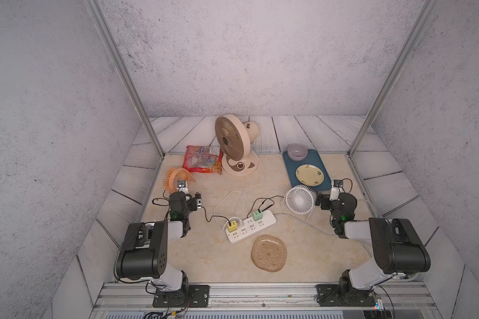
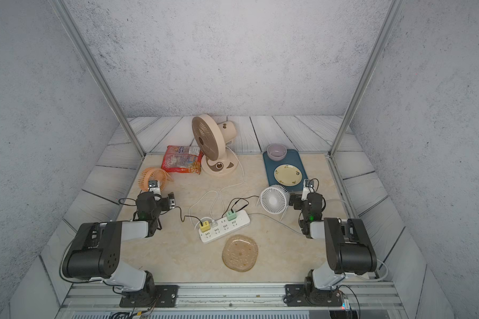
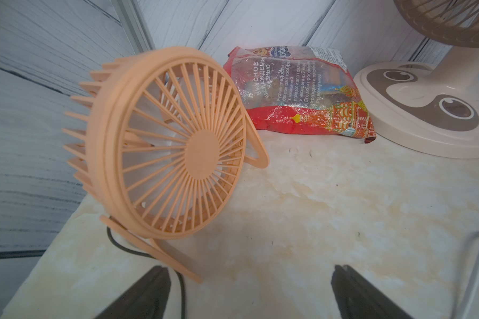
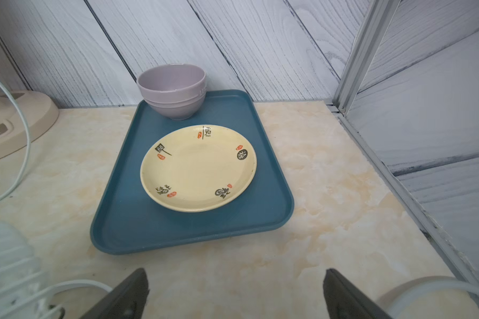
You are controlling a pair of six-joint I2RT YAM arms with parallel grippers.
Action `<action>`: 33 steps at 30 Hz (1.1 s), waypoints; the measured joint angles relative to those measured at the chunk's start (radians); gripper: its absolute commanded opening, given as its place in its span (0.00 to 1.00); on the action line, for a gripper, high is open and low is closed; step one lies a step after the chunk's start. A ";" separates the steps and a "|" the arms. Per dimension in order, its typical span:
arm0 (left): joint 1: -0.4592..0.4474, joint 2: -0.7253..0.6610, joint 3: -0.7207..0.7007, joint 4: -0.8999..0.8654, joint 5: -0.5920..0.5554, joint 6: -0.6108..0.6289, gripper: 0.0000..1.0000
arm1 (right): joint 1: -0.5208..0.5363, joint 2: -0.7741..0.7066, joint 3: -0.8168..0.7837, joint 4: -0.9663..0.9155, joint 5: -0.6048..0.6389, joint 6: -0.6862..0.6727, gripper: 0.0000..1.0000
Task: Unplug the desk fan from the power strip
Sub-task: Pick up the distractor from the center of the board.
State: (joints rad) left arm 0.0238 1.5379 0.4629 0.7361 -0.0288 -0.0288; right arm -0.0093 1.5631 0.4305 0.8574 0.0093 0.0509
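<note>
You've got the strip [image 1: 250,226] flat on the table, skewed, between the two arms and well apart from both grippers. It shows in both top views. The amber dish [image 1: 268,252] lies just in front of it.

Three things are plugged in:
- A yellow adapter [image 1: 232,227] sits near the strip's left end, with a black lead running off toward the left arm.
- A small pale plug [image 1: 241,223] sits right beside the yellow one. White cord loops up from that spot toward the beige fan [image 1: 234,140], but you can't trace it exactly.
- A green adapter [image 1: 257,215] sits further along, with a black lead heading toward the white fan [image 1: 300,199].

The strip's pale cord [image 1: 302,223] leaves its right end toward the right arm.

Your left gripper [image 3: 249,292] sits low over the table. Its fingers [image 3: 150,292] are spread wide with nothing between them. It faces the orange fan [image 3: 166,143], close to it but not touching. A snack bag [image 3: 302,91] lies behind that fan, beside the beige fan's base.

Your right gripper [image 4: 235,295] is also spread wide and empty. It faces the blue tray [image 4: 116,221], which holds a bowl [image 4: 172,91] and a plate [image 4: 198,168]. The white fan stands just beside that wrist, between it and the strip.
</note>
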 measured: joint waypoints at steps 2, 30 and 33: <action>0.000 0.000 0.000 0.000 0.000 0.000 0.98 | 0.000 0.000 0.000 0.000 0.000 0.000 0.99; 0.000 -0.107 0.088 -0.228 -0.019 -0.001 0.98 | 0.000 -0.285 -0.047 -0.121 0.069 0.042 0.99; 0.000 -0.182 0.219 -0.377 -0.069 -0.009 0.98 | 0.002 -0.404 0.018 -0.290 0.117 0.143 0.99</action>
State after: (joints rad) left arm 0.0238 1.3556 0.6815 0.3588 -0.0978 -0.0380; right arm -0.0078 1.1591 0.4484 0.5674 0.1265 0.1944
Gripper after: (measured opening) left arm 0.983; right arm 0.994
